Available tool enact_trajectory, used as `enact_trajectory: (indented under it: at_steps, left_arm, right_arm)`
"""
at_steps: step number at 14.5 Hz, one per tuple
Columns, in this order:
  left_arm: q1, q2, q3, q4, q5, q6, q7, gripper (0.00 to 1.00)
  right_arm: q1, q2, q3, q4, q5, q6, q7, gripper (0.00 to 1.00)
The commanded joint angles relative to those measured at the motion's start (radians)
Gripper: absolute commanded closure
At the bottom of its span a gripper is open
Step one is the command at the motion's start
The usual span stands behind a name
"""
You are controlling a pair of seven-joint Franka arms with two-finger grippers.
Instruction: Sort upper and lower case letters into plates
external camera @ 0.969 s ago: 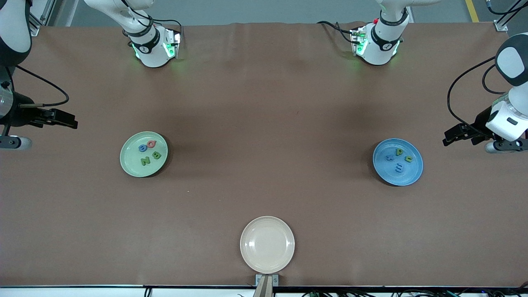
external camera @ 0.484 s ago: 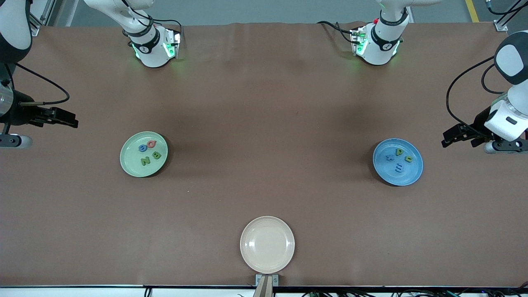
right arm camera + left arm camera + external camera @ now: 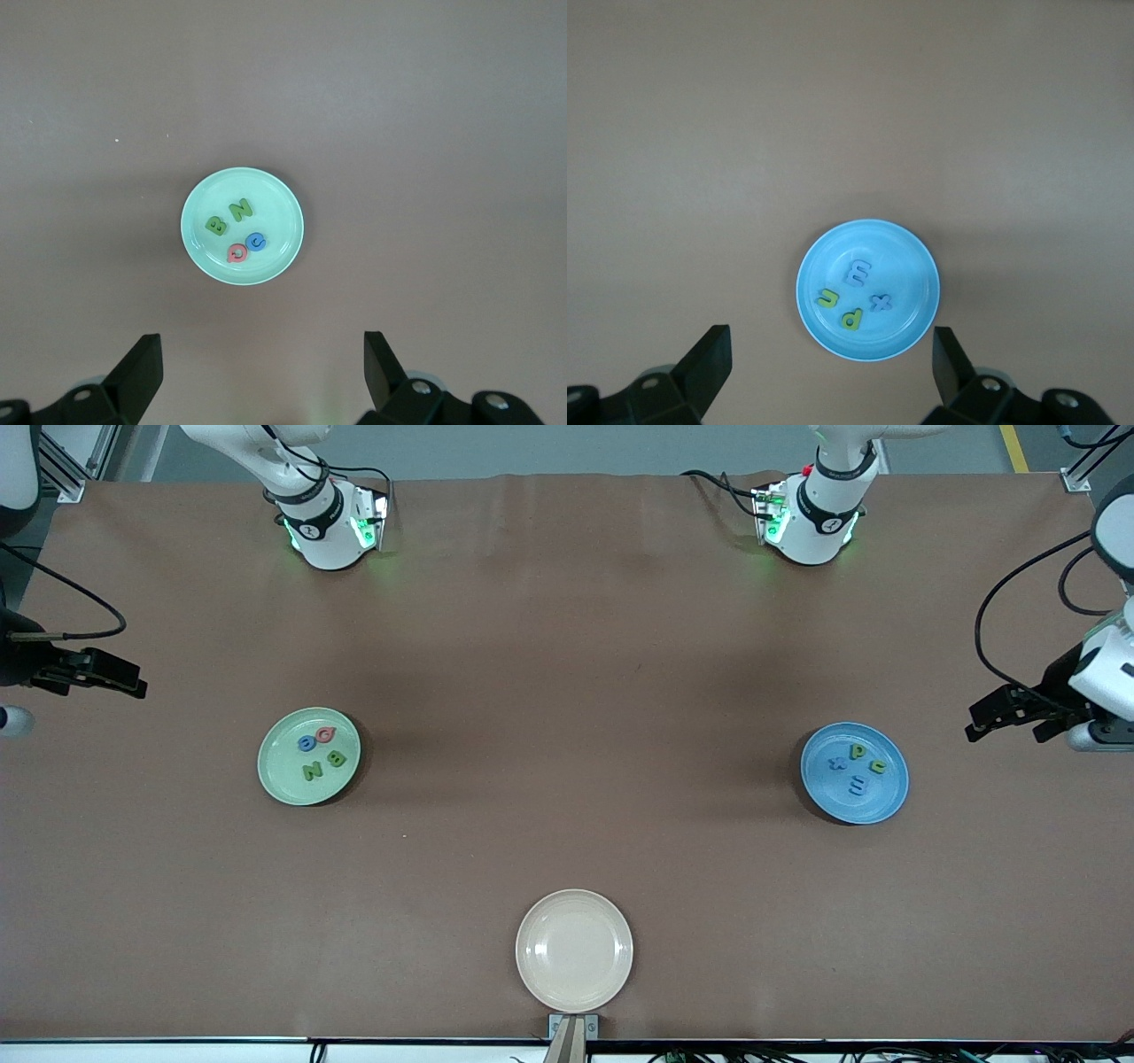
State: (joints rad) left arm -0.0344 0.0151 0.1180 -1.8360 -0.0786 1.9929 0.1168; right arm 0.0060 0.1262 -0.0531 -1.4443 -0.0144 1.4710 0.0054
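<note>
The pale mint plate (image 3: 282, 779) lies toward the right arm's end and holds a pink letter (image 3: 325, 734), a blue letter (image 3: 307, 742), a green B (image 3: 336, 758) and a green N (image 3: 312, 771). The bright blue plate (image 3: 890, 802) lies toward the left arm's end, with a blue x (image 3: 836, 763), a blue m (image 3: 857, 785) and two green small letters (image 3: 858, 751) in it. My right gripper (image 3: 137, 682) hangs open and empty over the table's end, apart from the mint plate (image 3: 266, 199). My left gripper (image 3: 974, 726) is open and empty beside the blue plate (image 3: 908, 266).
An empty cream-white plate (image 3: 574, 908) sits at the table edge nearest the front camera, midway between the arms. The two arm bases (image 3: 328, 531) stand along the farthest edge. Brown tabletop stretches between the plates.
Both grippers have drawn back a little toward their own ends of the table, still open. The plates and letters have not moved.
</note>
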Motion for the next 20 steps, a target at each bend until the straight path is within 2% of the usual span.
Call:
enact_trajectory:
  at_steps: [1, 3, 5, 7, 11, 13, 15, 20]
  left_arm:
    - [0.001, 0.008, -0.018, 0.109, -0.017, -0.123, -0.049, 0.0]
    - [0.001, 0.005, -0.05, 0.15, -0.007, -0.193, -0.1, 0.0]
    - [0.002, -0.004, -0.072, 0.158, -0.001, -0.206, -0.121, 0.0]
    - [0.005, -0.03, -0.074, 0.182, 0.005, -0.223, -0.125, 0.0]
    - [0.004, -0.038, -0.074, 0.282, 0.005, -0.35, -0.125, 0.0]
    - [-0.001, -0.04, -0.078, 0.29, 0.005, -0.39, -0.141, 0.0]
    - [0.004, -0.04, -0.107, 0.29, 0.006, -0.396, -0.196, 0.0]
    - [0.004, -0.035, -0.11, 0.316, 0.06, -0.396, -0.18, 0.0]
  right_arm:
    - [-0.023, 0.004, -0.002, 0.015, 0.036, -0.011, 0.007, 0.0]
    - [-0.024, 0.001, -0.001, 0.018, 0.05, -0.021, 0.002, 0.0]
    - [-0.02, -0.005, 0.004, 0.018, 0.051, -0.09, -0.001, 0.0]
    - [-0.015, -0.017, 0.006, 0.005, 0.048, -0.097, -0.004, 0.0]
    - [-0.02, -0.106, 0.003, -0.08, 0.048, -0.078, -0.005, 0.0]
    - [-0.018, -0.152, 0.003, -0.117, 0.044, -0.072, -0.007, 0.0]
    - [-0.018, -0.186, 0.003, -0.139, 0.042, -0.072, -0.007, 0.0]
    - [-0.017, -0.266, 0.003, -0.18, 0.039, -0.081, -0.022, 0.0]
